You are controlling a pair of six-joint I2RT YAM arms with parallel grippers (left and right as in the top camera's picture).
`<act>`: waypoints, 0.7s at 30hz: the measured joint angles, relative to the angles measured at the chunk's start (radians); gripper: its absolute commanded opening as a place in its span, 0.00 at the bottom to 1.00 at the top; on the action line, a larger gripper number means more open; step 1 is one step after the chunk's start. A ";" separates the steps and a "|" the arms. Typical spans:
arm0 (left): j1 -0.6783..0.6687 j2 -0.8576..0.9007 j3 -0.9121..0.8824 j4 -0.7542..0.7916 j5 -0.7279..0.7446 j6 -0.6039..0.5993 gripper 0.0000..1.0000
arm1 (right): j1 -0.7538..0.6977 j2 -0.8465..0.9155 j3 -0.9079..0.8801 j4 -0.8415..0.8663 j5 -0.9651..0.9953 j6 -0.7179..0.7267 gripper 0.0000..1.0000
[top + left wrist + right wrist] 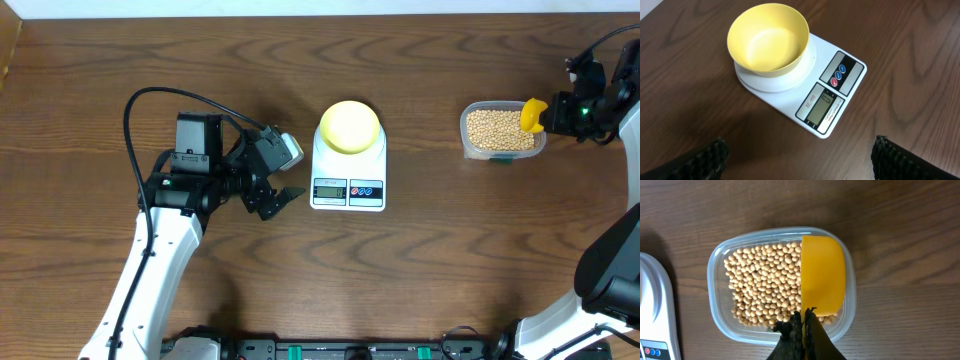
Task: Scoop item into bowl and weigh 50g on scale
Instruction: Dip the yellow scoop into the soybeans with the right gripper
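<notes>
The pale yellow bowl (pixel 349 126) stands empty on the white scale (pixel 348 182), also in the left wrist view: bowl (pixel 768 40), scale (pixel 832 97). Tan beans (pixel 492 128) fill a clear container (pixel 503 153) at the right; in the right wrist view the beans (pixel 765 285) lie in the container (pixel 715 295). My right gripper (pixel 804 320) is shut on a yellow scoop (pixel 822 275) held over the beans' right side; it shows overhead as the scoop (pixel 533 115). My left gripper (pixel 283 172) is open and empty, left of the scale.
The table's far edge runs along the top of the overhead view. A black cable (pixel 150 100) loops above the left arm. The scale's display (pixel 821 107) and round buttons (pixel 838 75) face the table's near edge.
</notes>
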 measured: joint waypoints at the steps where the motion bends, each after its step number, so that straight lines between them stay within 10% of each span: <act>1: 0.000 0.000 0.000 0.000 0.000 0.000 0.93 | 0.000 0.000 0.000 0.000 0.002 0.000 0.01; 21: 0.000 0.000 0.000 0.000 0.000 0.000 0.93 | 0.044 0.088 0.000 -0.011 -0.004 0.005 0.01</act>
